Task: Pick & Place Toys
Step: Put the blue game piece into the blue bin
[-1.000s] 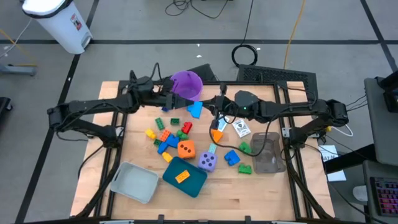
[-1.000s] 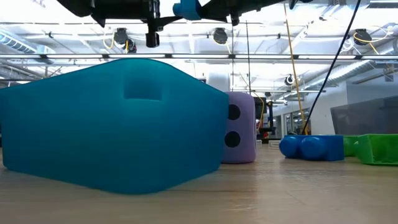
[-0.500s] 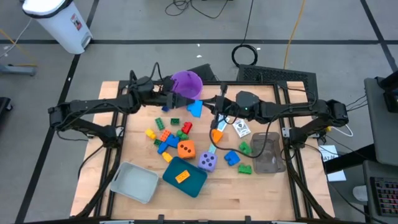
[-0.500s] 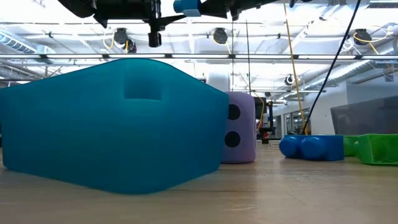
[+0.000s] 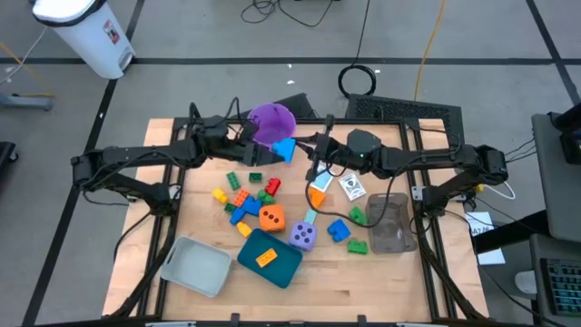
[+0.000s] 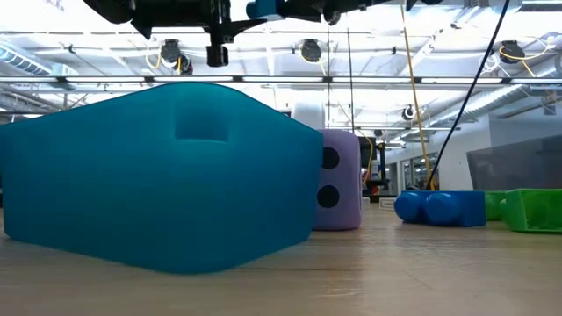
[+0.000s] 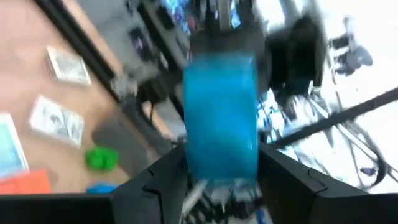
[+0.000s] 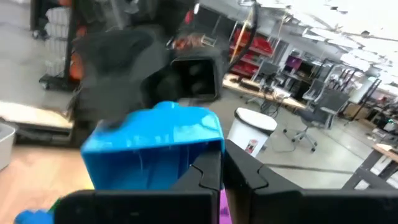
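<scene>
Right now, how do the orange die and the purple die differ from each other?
Colour: the orange die is orange, and the purple die is lilac. Place: the orange die lies beside the brick pile, and the purple die lies nearer the blue brick. The purple die sits by the teal tray's corner; the orange die sits just beyond its far edge. Both are dotted cubes resting free on the table.

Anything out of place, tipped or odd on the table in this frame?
The purple bucket lies tipped on its side at the table's far edge. The right gripper holds a blue brick up beside it. Toys lie loose mid-table; only an orange piece sits in the teal tray.
</scene>
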### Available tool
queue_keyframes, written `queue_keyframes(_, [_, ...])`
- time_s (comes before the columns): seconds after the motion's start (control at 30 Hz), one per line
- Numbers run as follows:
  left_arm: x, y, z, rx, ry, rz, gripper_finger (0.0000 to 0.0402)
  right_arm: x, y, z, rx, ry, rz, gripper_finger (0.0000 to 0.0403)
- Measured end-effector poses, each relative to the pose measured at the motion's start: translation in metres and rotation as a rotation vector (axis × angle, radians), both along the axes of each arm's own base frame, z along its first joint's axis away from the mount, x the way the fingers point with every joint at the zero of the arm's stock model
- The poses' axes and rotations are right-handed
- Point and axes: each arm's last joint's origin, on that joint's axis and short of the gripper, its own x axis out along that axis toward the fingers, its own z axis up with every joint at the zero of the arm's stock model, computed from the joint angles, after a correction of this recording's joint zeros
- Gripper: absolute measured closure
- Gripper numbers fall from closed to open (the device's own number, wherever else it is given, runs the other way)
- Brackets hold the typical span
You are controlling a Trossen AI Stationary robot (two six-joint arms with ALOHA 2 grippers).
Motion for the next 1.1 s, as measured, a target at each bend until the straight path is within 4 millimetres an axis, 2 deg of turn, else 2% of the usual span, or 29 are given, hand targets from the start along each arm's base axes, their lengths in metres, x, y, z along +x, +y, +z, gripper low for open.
queue_keyframes(1.1, [-0.0003, 0.0018, 0.0045, 0.060, -0.055, 0.025, 0.0215, 0.0001, 0.0017, -0.0018, 0.010, 0.021, 0.033, 0.0403])
